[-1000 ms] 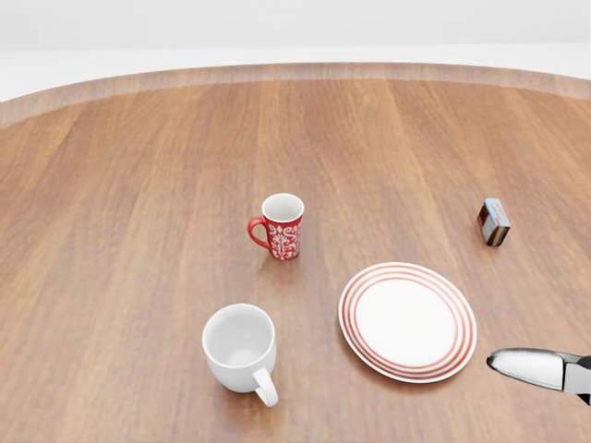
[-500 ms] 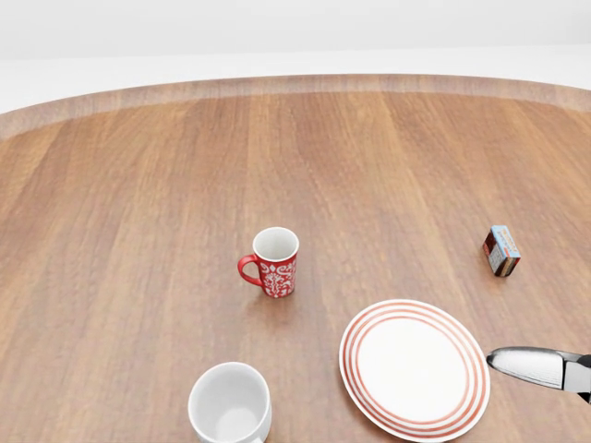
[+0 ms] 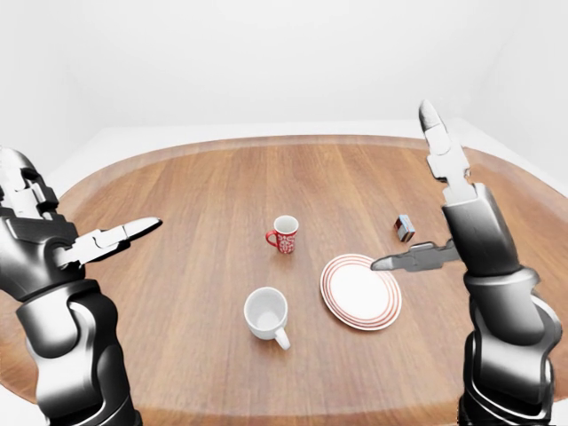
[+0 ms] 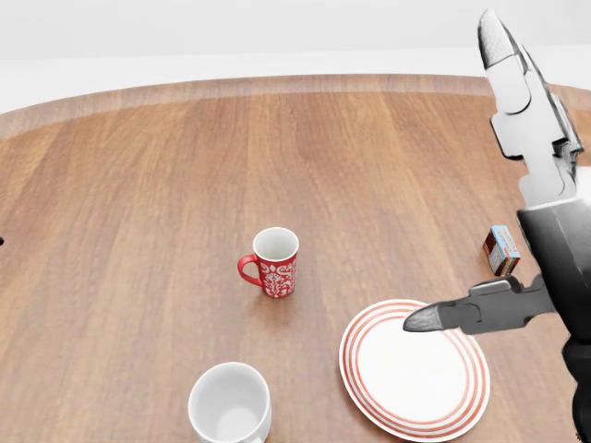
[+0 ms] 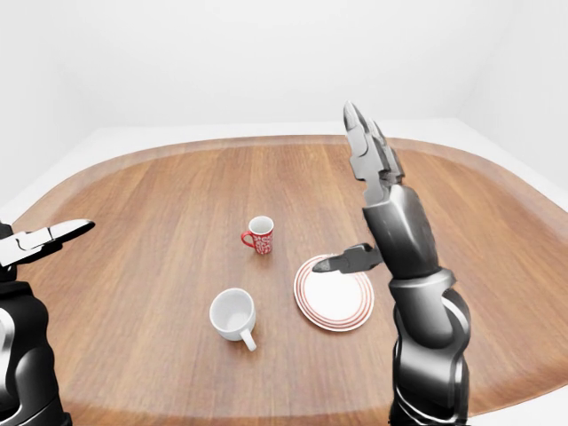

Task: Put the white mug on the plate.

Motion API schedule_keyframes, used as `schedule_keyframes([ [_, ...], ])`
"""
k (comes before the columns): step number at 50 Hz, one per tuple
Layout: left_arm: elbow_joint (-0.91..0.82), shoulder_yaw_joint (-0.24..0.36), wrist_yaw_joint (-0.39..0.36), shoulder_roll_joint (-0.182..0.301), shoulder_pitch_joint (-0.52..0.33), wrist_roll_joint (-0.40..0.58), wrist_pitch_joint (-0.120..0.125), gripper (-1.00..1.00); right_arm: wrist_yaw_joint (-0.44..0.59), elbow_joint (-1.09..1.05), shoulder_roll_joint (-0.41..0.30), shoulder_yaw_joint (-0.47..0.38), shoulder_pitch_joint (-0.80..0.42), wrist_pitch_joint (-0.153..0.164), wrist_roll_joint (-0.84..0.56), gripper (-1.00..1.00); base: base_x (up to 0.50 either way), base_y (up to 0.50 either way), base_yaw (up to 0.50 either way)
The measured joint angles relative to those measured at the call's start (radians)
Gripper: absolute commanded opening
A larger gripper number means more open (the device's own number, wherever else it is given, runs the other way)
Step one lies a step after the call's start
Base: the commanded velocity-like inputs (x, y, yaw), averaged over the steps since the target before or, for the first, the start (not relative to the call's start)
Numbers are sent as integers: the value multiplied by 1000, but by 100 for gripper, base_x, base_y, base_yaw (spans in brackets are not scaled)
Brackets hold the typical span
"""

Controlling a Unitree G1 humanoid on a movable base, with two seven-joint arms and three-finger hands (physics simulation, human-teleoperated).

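Standing upright on the round wooden table (image 3: 195,204), the white mug (image 3: 265,313) sits toward the table's near edge, mouth up, handle turned toward that edge. The red-striped plate (image 3: 359,291) lies just to its right, apart from it. Nothing touches either one.

Handling, by judgement: the mug reads as glazed ceramic, so rigid, moderately heavy for three fingers, smooth and liable to slip, and it would chip if dropped. The body is wide; fingers wrapped round the wall below the rim, opposite the handle, look the safest hold. The handle loop is thin and offers less purchase. The plate is shallow with a low rim, so the mug needs only a small lift to clear it.

Right hand (image 3: 437,200): fingers spread, one pointing up, thumb reaching out level above the plate's right side, empty. Left hand (image 3: 84,240): raised at the table's left edge, well apart from the mug, one finger extended, others not clear, holding nothing.

Distractors: a red patterned mug (image 3: 284,234) nearer the table's centre, and a small box (image 3: 405,228) toward the right edge.

View differences: the eye views show both arms, the whole table and the whole white mug. The head view crops the mug's base and handle at its bottom border and shows no left hand, but gives the plate's stripes and the box's printed faces more clearly.
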Motion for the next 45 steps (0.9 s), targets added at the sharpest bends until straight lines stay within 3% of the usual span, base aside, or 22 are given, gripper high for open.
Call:
schedule_keyframes([
  [10,-1,-3,-1,-1,0,2,0,100,243,219,-4,99,-196,0,-376,100,0,0,0],
  [15,0,-4,-1,-1,-2,2,0,100,358,346,21,130,-291,0,-497,100,0,0,0],
  [30,0,-5,0,-1,-4,0,0,100,358,729,99,213,-458,0,-576,100,0,0,0],
  [45,1,-6,0,-1,-4,0,0,100,358,838,169,294,-382,0,-698,100,0,0,0],
])
